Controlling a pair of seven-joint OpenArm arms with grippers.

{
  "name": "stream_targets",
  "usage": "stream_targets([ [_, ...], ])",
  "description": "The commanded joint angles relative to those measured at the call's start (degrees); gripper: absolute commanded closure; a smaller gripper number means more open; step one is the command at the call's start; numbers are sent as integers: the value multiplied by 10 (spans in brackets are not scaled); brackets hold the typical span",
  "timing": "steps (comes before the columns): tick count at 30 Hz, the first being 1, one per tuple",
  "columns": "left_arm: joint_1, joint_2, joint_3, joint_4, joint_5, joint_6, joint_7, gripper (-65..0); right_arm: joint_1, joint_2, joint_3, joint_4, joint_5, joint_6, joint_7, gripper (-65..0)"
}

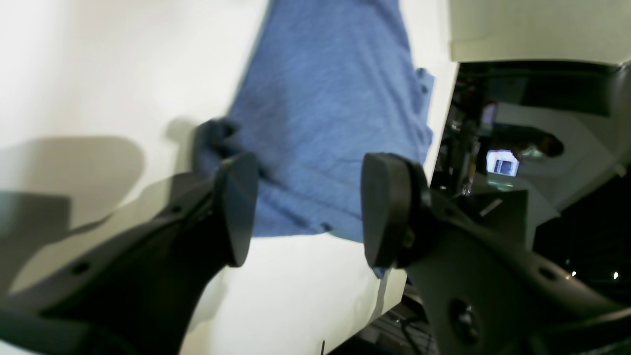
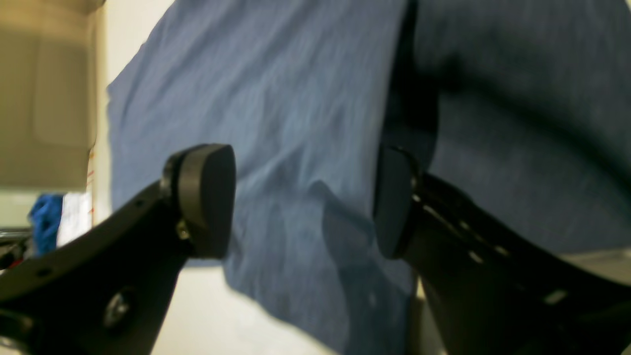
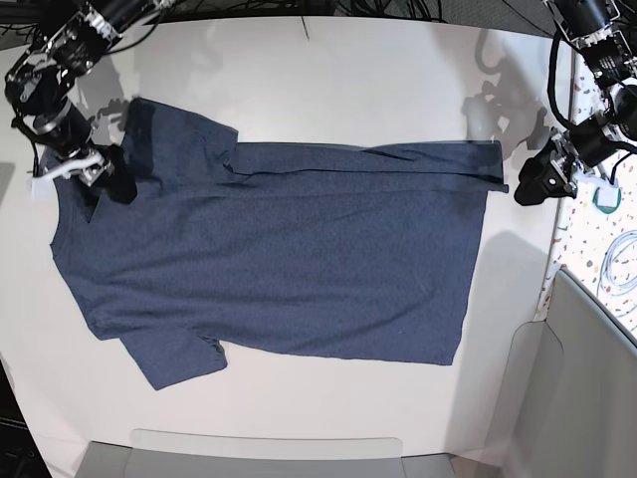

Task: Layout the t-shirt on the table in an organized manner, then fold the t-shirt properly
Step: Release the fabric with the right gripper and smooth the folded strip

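The t-shirt (image 3: 289, 259) lies spread on the white table (image 3: 358, 80), collar end toward the base view's left, hem toward its right, with the far long edge folded over into a narrow band. No lettering shows, so the print may face down; I cannot tell. The right gripper (image 2: 303, 199) stands with its jaws wide apart and nothing between them, well above the cloth by the far sleeve; its wrist view is blurred and filled almost wholly by blue fabric. The left gripper (image 1: 308, 207) is only partly open and empty, beside the hem corner near the table's edge. From above, both grippers look like dark lumps, their fingers hard to separate. The arms are cut off by the frame corners.
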Motion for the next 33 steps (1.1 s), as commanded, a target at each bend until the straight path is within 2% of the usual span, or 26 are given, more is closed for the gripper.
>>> stream_targets([
  [1,0,-11,-3,10,-32,9,5,-323,-12,7,1,10,21,4,6,-419],
  [6,22,-9,-3,10,-32,9,5,-323,-86,2,1,8,72,4,7,-418],
  [11,32,-8,-3,18,-32,9,5,-323,-121,-9,14,6,75,4,21,-418],
  [18,42,-7,-3,37,-32,9,5,-323,-124,-10,36,-39,74,3,27,-418],
  [23,42,-7,-3,37,-32,9,5,-323,-114,-15,33,-56,28,3,27,-417],
  [27,42,-7,-3,37,-32,10,5,-323,-107,-36,29,-54,-2,4,27,-417],
  [33,42,-6,-4,37,-32,11,5,-323,-111,-38,3,-55,-4,4,27,-416],
])
